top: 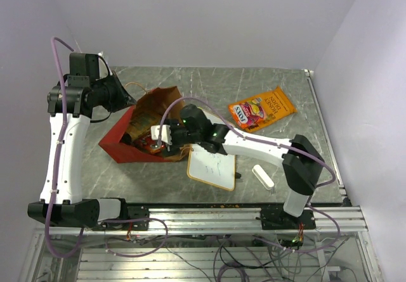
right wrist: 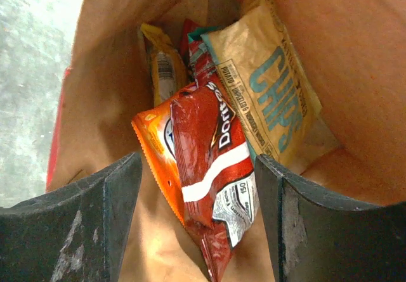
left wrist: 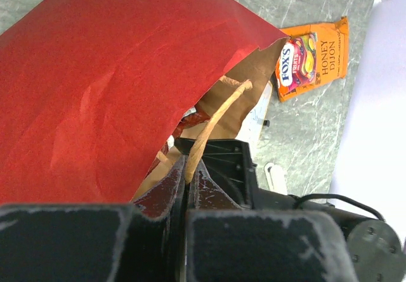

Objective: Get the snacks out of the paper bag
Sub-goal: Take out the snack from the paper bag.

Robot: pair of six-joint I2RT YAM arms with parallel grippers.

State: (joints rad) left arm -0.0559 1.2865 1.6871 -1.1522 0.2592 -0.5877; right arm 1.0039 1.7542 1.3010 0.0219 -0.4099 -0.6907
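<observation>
From above: red paper bag on its side on the grey desk, left pincer at its upper rim, right pincer reaching into its mouth, orange Honey Dijon packet out on the desk well apart, whiteboard and eraser nearer the right arm. At the left wrist: pincer pressed together on the bag's string handle. At the right wrist: pincer spread inside the bag, fingers flanking a red Doritos packet; beneath it an orange packet, alongside a brown chips packet, deeper in a yellow packet
</observation>
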